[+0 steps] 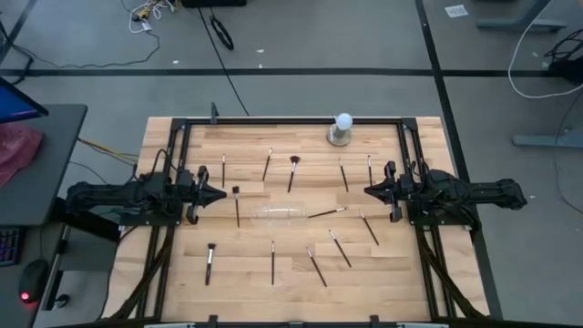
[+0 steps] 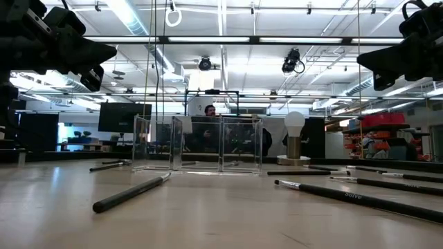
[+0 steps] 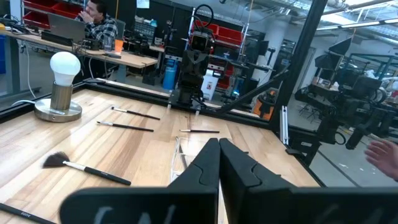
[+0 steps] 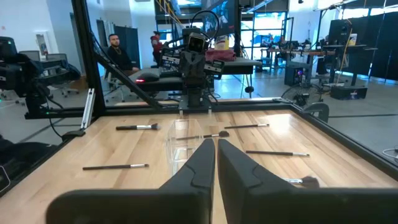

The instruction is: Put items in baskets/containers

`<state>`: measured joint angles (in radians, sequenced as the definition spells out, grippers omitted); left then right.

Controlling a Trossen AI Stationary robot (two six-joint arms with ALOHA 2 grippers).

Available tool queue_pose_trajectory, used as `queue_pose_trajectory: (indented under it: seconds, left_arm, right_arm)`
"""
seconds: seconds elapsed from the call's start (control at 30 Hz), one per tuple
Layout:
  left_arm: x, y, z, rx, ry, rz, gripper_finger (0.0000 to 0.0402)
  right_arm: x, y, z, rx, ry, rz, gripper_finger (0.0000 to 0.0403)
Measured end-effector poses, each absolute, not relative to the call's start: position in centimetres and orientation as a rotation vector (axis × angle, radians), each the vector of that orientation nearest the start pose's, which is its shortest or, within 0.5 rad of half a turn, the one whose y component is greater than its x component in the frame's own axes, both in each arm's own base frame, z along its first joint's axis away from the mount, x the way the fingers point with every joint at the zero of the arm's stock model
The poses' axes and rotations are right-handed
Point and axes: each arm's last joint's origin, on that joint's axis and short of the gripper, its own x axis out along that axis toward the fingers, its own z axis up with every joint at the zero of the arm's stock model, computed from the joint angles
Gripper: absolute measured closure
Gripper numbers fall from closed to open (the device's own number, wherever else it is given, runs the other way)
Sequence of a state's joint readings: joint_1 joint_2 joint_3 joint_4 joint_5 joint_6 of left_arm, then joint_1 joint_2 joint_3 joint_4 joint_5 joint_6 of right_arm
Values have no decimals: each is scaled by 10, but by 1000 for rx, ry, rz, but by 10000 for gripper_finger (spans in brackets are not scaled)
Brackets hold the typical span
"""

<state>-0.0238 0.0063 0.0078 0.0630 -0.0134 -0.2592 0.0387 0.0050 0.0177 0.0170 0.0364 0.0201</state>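
Observation:
Thin dark makeup brushes lie flat and scattered over the wooden table, for example one with a fan head (image 1: 293,171), one near the tray (image 1: 326,213) and one toward the near edge (image 1: 272,261). The clear shallow tray (image 1: 278,216) stands mid-table between the arms and shows as transparent walls in the low view (image 2: 197,144). My left gripper (image 1: 219,193) hovers left of the tray, shut (image 3: 219,146). My right gripper (image 1: 369,190) hovers right of it, shut (image 4: 216,144). Both point toward each other above the table and hold nothing.
A white light bulb on a round metal base (image 1: 342,129) stands near the table's far edge. A black frame (image 1: 273,119) runs around the table top. In the low view one brush (image 2: 131,192) lies near the front. People sit in the room behind.

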Motion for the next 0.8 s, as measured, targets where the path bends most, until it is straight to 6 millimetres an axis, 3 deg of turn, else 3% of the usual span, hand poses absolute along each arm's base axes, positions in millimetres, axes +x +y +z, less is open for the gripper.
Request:
queue_pose_trajectory:
  seconds: [0.8]
  left_arm:
    - [97, -2, 172, -260, -62, -18, 399]
  right_arm:
    - [97, 3, 172, 19, -41, 3, 379]
